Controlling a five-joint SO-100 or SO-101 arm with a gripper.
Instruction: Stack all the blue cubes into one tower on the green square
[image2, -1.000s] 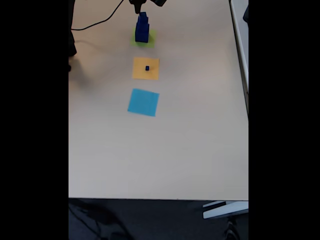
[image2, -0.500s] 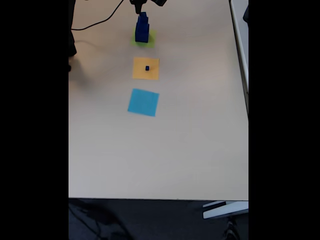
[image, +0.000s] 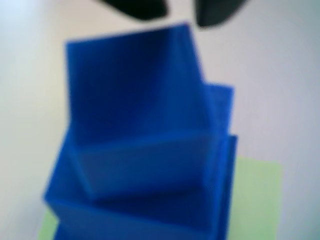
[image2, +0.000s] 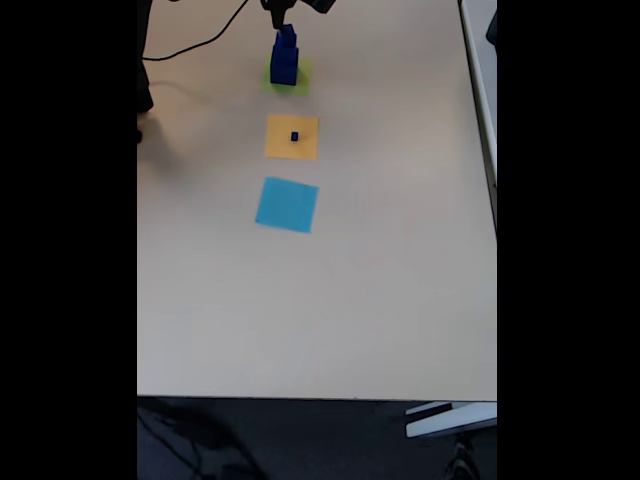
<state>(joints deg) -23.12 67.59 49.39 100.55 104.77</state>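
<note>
Counting from the fixed view, I see a tower of three blue cubes (image2: 285, 58) on the green square (image2: 299, 78), one tiny cube (image2: 295, 136) on the orange square (image2: 291, 137), and the hand (image: 180, 12) spread just above.

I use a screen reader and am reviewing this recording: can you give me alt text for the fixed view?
A tower of blue cubes stands on the green square at the far end of a beige table, directly under the end effector. Nearer the camera lie an orange square carrying one tiny blue cube, then a light-blue square.
</note>
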